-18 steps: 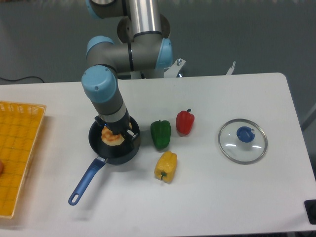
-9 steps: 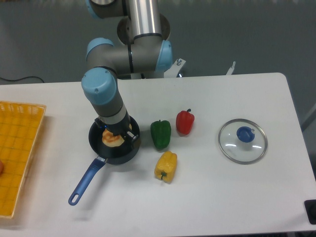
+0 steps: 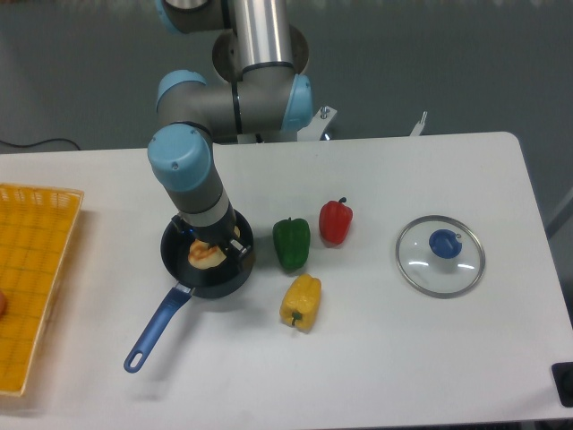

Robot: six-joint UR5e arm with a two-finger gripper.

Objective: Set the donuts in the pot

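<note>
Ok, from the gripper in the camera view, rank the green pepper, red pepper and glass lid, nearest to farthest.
From the gripper, over the pot:
1. Green pepper, just right of the pot.
2. Red pepper, farther right, slightly back.
3. Glass lid, far right of the table.

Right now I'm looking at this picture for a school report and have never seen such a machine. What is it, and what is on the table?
It is a single robot arm with a two-finger gripper, seen by one fixed camera looking down at a white table. The gripper reaches down into a dark pot with a blue handle, and a donut sits at its tip inside the pot. Whether the fingers grip it is too hidden to tell. Beside the pot stand a green pepper, a red pepper and a yellow pepper. A glass lid lies to the right, a yellow basket at the left edge.
</note>
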